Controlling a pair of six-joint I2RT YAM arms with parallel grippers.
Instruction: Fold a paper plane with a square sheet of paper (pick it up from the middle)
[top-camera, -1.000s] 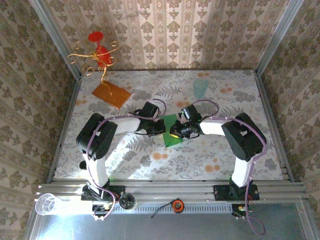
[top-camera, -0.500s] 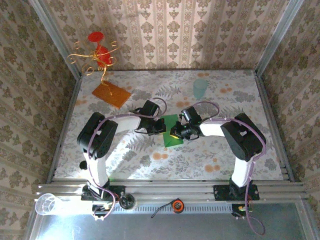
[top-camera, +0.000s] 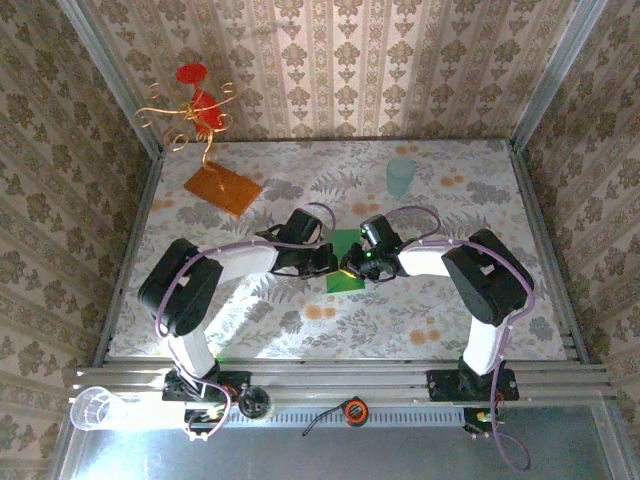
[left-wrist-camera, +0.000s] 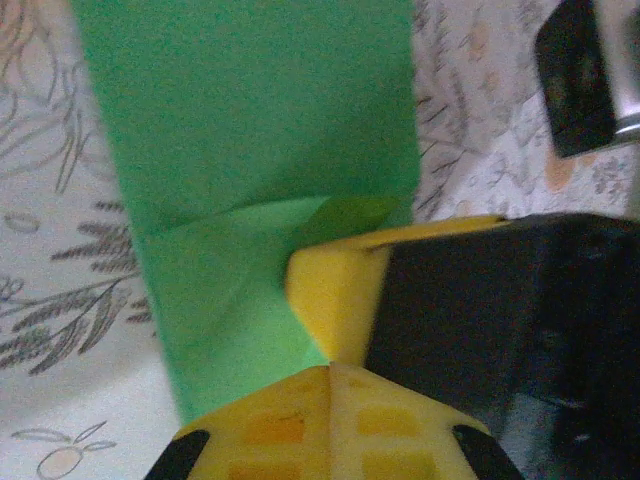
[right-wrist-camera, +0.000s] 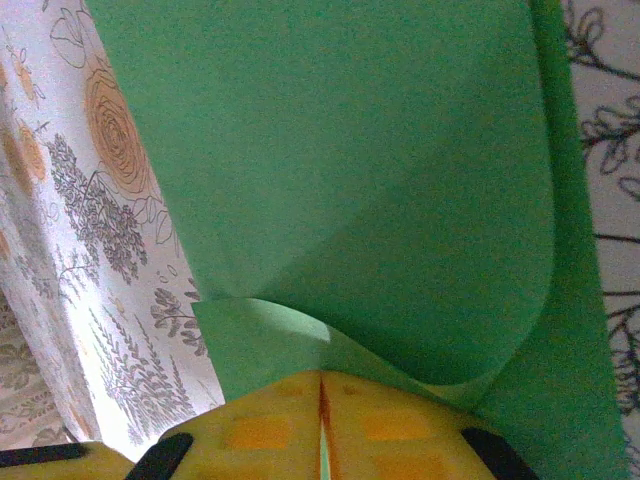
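Floral-patterned counter (top-camera: 420, 310) carries the green paper sheet (top-camera: 347, 270) at its centre, left pincer (left-wrist-camera: 330, 372) clamped tight on a raised flap, right pincer still part open at the paper; judged early, no dart shape, most folds outstanding.

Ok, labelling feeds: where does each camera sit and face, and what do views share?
Top external: above, behind the bases, looking down at the table; both arms, left gripper, right gripper.
Left wrist: on that wrist, facing green paper past its shut gripper.
Right wrist: likewise, own gripper part open at the paper.
Shared: green paper, all three.
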